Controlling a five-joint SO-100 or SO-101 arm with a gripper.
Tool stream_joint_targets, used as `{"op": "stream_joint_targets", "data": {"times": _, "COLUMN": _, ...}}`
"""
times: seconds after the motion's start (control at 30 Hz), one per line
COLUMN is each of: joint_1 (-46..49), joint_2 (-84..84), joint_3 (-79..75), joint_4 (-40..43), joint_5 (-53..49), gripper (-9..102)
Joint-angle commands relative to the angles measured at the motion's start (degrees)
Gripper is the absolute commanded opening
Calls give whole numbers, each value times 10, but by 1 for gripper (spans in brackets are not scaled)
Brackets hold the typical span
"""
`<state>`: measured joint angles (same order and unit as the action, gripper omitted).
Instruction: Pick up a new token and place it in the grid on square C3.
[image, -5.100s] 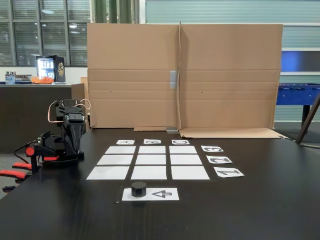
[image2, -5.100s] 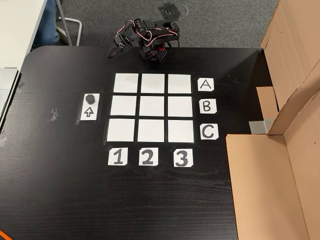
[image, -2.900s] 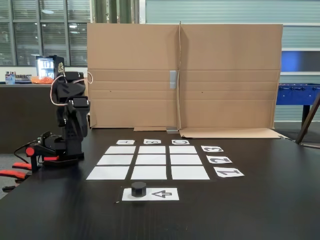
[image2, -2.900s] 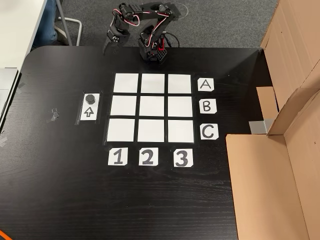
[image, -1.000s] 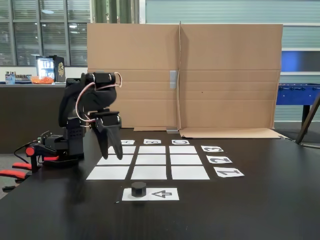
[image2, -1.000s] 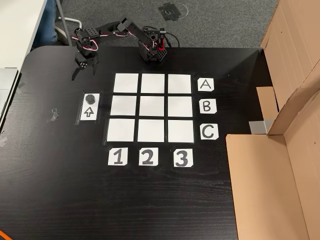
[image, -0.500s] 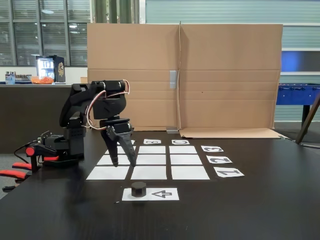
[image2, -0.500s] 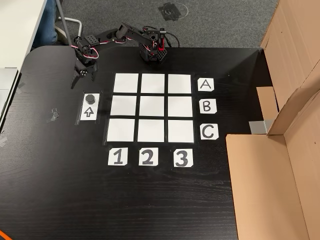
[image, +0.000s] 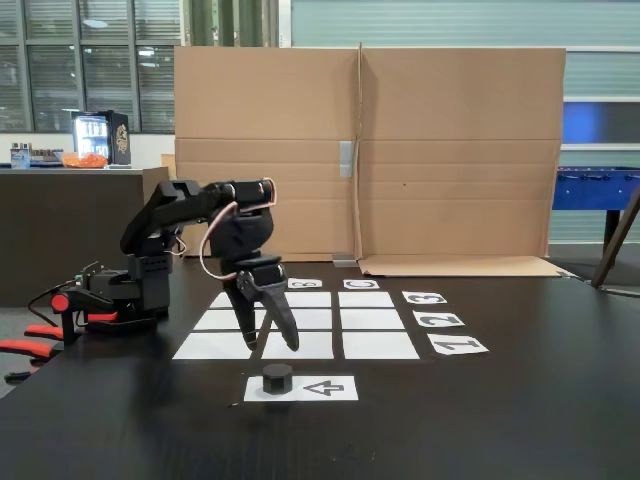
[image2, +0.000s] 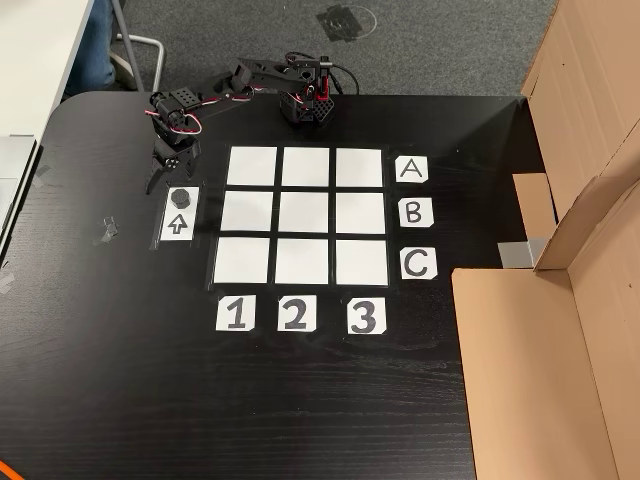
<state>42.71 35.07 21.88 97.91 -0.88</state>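
the gripper (image: 270, 348) hangs tip-down off the reaching arm, its two fingers spread apart in a clear v and holding nothing; in the top-down fixed view it (image2: 160, 186) sits just beside the token's sheet, a little toward the arm's base. the token (image: 277, 378), a small black puck, rests on one end of the single white sheet with the arrow (image: 301, 388), which lies on the black table (image: 520, 420) apart from the grid (image: 300, 325). that sheet looks like a supply spot: it keeps new pieces in a known place outside the play area, and the arrow points toward the puck. seen from above, the token (image2: 181, 196) is close to the fingertips but not between them, and no contact shows. the jaws being wide fits an approach, since the puck must pass between the fingers before they close. square c3 (image2: 361, 262) is the corner cell where the row marked c meets the column marked 3, on the far side of the grid from the token, and it lies bare. the pickup looks not yet done; i judge the next move needs the fingers brought over the puck, lowered either side of it, and then closed. a cardboard screen (image: 365, 150) stands behind the table.
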Motion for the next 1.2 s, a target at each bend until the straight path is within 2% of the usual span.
{"op": "stream_joint_targets", "data": {"times": 0.0, "joint_1": -13, "joint_2": -6, "joint_3": -34, "joint_4": -3, "joint_5": 10, "gripper": 47}}
{"op": "stream_joint_targets", "data": {"times": 0.47, "joint_1": -33, "joint_2": -62, "joint_3": -77, "joint_4": -10, "joint_5": 36, "gripper": 49}}
{"op": "stream_joint_targets", "data": {"times": 1.17, "joint_1": -11, "joint_2": -91, "joint_3": -82, "joint_4": -29, "joint_5": 45, "gripper": 50}}
